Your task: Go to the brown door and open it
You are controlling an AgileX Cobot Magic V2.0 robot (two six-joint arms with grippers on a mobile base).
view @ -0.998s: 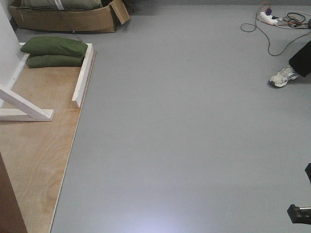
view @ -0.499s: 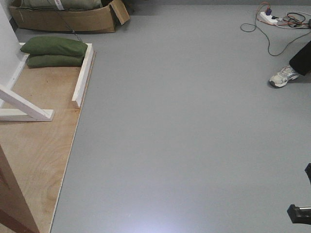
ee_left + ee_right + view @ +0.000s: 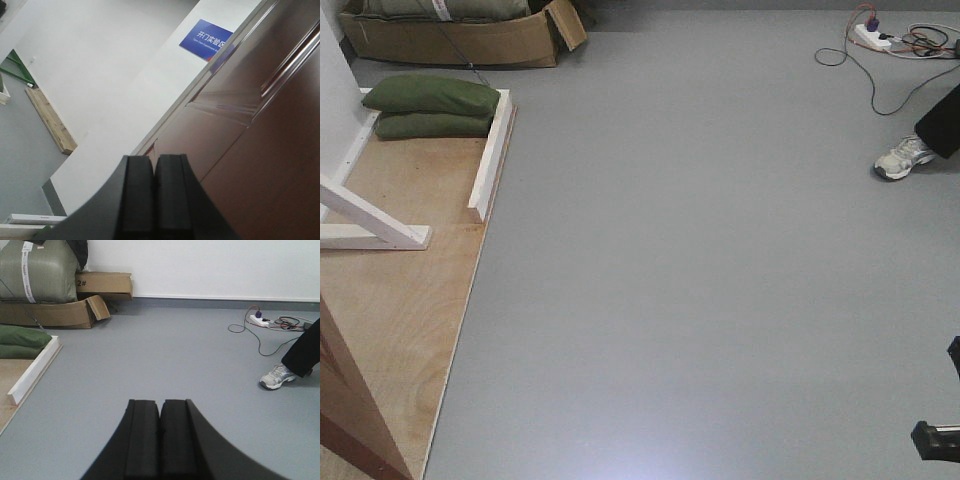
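Left wrist view: close against the brown door (image 3: 260, 150), looking up its glossy panelled face toward a blue sign (image 3: 206, 39) on the white wall. Shows the left hand (image 3: 154, 195) pinched narrow, no gap, gripping nothing. Same for the right hand (image 3: 160, 440) in its own view: pressed tight, empty, aimed across grey floor, well apart from the door. Front view catches only a sliver of door at the lower left corner, over the plywood base (image 3: 400, 300). No knob or latch seen anywhere. Probably mid-opening, pushing at the leaf rather than turning hardware. Next, likely: press on with the left hand against the face to swing it wider, keeping clear of the white brace (image 3: 370, 215). Stands upright, long axis vertical by judgement; slants in the wrist view only through camera roll. Faces panel-side toward the left hand.
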